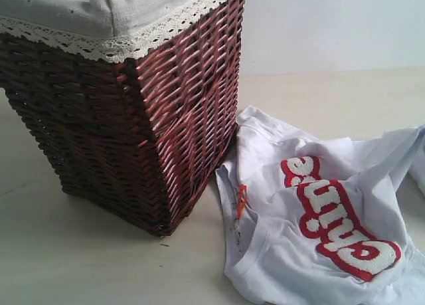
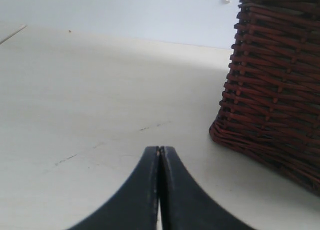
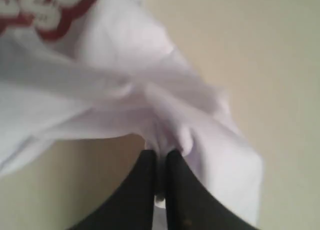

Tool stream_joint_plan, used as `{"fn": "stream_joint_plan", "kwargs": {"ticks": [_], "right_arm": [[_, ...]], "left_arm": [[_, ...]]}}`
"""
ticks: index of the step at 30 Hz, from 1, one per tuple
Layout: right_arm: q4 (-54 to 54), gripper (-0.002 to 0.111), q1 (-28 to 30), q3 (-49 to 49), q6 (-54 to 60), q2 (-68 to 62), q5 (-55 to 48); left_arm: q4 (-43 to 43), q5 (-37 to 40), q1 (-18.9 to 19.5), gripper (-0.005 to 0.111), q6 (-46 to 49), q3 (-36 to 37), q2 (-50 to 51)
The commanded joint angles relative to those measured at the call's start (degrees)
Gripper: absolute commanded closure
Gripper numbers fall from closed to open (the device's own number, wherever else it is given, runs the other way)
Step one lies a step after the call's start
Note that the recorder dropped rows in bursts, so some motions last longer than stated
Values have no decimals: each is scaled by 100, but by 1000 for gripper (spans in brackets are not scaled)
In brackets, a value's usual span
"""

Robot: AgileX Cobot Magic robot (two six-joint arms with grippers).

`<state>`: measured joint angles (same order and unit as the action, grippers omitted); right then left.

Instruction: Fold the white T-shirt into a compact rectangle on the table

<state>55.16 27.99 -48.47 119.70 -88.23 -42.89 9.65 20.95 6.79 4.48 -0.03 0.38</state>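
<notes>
My right claw point(image 3: 161, 152) pinches a bunched fold of the white T-shirt point(image 1: 279, 252), which lies crumpled on the surface point(image 1: 66, 252) just beside the wicker basket point(image 1: 133, 119). My left claw point(image 2: 159, 149) hangs fully closed over bare surface.

Home-like laundry corner; wicker laundry basket point(image 1: 133, 119) on plain tabletop point(image 1: 66, 252).

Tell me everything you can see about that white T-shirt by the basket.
The white T-shirt looks like soft cotton and lies crumpled, unfolded, on the pale table, one edge reaching the foot of the brown wicker basket. Fuzzy white lettering outlined in red crosses the chest; a small orange tag sits at the neckline. The right gripper pinches a bunch of its cloth, which seems raised off the table there.
</notes>
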Motion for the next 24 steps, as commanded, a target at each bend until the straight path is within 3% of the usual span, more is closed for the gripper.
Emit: {"fn": "stream_joint_plan", "kwargs": {"ticks": [1, 8, 12, 17, 21, 24], "right_arm": [[1350, 108, 14, 4, 109, 535, -134], [3443, 108, 14, 4, 109, 960, -6], [3910, 108, 14, 4, 109, 1178, -243], [2542, 108, 14, 4, -119, 1231, -1223], [411, 108, 1, 4, -413, 1231, -1904], [-882, 108, 1, 4, -812, 1231, -1735]], "left_arm": [[60, -26, -40, 107, 5, 3, -38], [60, -26, -40, 107, 5, 3, -38], [60, -26, -40, 107, 5, 3, -38], [60, -26, -40, 107, 5, 3, -38], [60, -26, -40, 107, 5, 3, -38], [60, -26, -40, 107, 5, 3, -38]]}}
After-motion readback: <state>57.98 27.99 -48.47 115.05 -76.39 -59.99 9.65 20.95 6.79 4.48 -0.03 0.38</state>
